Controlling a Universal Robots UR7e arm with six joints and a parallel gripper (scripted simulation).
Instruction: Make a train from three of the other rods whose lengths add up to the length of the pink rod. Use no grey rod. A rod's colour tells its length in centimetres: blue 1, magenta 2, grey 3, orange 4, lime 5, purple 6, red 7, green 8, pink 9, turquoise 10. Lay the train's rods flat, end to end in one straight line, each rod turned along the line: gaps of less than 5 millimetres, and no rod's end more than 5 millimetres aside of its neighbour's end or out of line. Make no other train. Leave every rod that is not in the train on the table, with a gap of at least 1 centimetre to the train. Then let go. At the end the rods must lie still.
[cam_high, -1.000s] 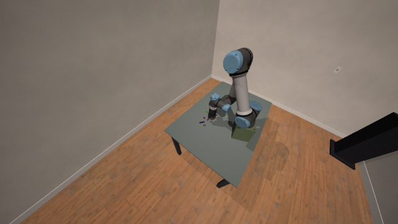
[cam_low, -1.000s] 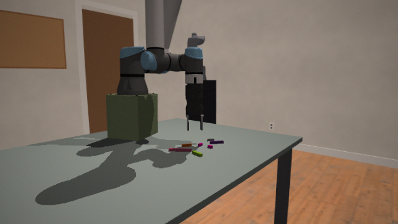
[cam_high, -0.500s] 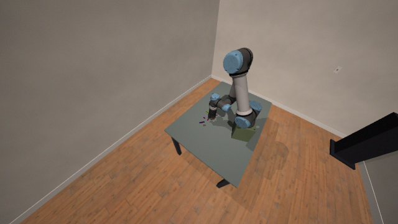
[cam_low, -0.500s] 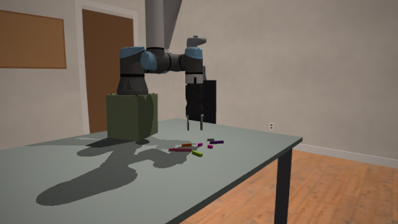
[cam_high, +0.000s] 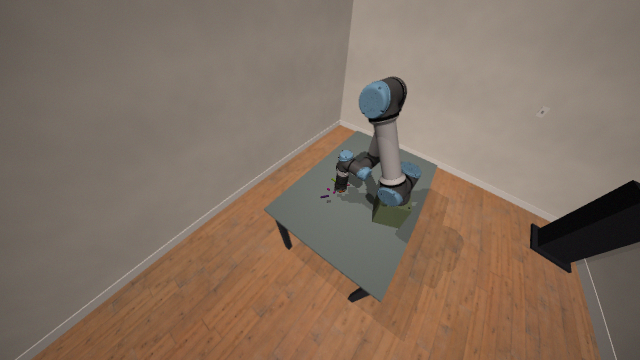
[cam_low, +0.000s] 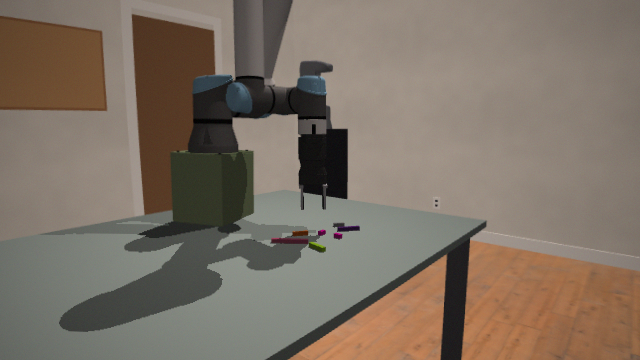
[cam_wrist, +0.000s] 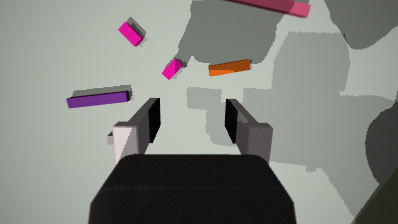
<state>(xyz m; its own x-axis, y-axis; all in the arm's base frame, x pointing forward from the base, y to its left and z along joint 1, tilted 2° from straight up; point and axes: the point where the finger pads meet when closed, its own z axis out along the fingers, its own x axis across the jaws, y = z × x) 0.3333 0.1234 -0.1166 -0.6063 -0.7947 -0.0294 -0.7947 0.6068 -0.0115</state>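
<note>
Wrist view, left to right: purple rod (cam_wrist: 98, 99), two magenta rods (cam_wrist: 131, 33) (cam_wrist: 172, 69), orange rod (cam_wrist: 229, 68), pink rod (cam_wrist: 274, 5), all flat on the surface (cam_wrist: 45, 165) and apart. Gripper (cam_wrist: 192, 120) hovers above, jaws wide, holding nothing. No train begun. Judged step: first pick; next, descend squarely over one chosen rod.

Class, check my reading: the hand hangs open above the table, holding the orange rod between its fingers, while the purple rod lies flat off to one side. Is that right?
Not quite. The hand holds nothing: the wrist view shows its fingers spread with only bare table between them, and the orange rod lies flat on the table beyond the fingertips. The rest stands: the hand is open above the table, and the purple rod lies flat to one side.
</note>
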